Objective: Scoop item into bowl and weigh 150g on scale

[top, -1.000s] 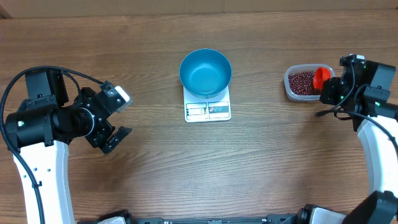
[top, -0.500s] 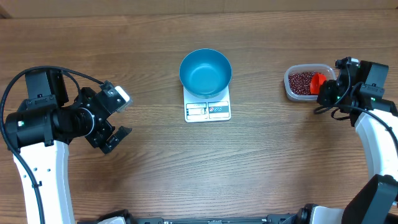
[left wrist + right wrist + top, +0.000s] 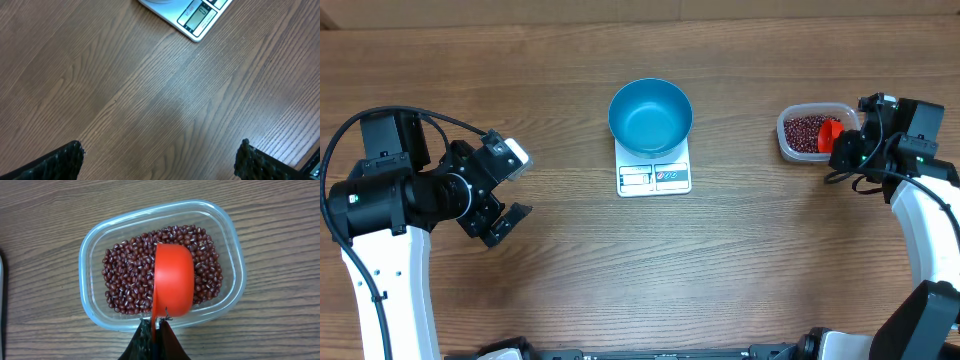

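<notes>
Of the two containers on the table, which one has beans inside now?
The clear plastic tub on the right, with the red scoop over the beans. The blue bowl on the scale is empty.

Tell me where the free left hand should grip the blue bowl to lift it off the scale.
Pinch the rim of the blue bowl on its left side, coming down from above with one finger inside and one outside. It stands upright and empty on the scale, and it looks too wide and round for the open left hand to span across.
</notes>
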`<state>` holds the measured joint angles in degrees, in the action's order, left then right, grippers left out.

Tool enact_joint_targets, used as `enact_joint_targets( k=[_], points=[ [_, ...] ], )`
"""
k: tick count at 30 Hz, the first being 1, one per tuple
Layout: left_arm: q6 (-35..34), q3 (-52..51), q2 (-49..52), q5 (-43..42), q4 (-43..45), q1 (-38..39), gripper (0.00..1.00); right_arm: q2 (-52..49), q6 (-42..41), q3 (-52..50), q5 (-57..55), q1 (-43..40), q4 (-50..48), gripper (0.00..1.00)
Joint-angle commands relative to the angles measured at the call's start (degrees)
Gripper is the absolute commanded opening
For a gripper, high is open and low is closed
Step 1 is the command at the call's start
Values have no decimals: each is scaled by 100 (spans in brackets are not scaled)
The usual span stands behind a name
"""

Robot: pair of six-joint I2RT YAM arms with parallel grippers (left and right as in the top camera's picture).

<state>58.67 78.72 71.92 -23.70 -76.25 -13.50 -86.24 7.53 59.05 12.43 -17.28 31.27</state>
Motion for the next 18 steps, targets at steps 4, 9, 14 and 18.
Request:
enact_joint_targets(
  k=[4, 9, 14, 18],
  points=[
    [199, 13, 9, 59, 0, 0, 100, 7, -175, 103, -26, -37, 7, 4],
    [199, 13, 9, 59, 2, 0, 99, 7, -173, 103, 50, -37, 7, 4],
    [199, 13, 9, 59, 0, 0, 100, 7, -166, 103, 42, -37, 9, 4],
    [199, 13, 9, 59, 2, 0, 100, 7, -164, 103, -15, -37, 13, 4]
  ],
)
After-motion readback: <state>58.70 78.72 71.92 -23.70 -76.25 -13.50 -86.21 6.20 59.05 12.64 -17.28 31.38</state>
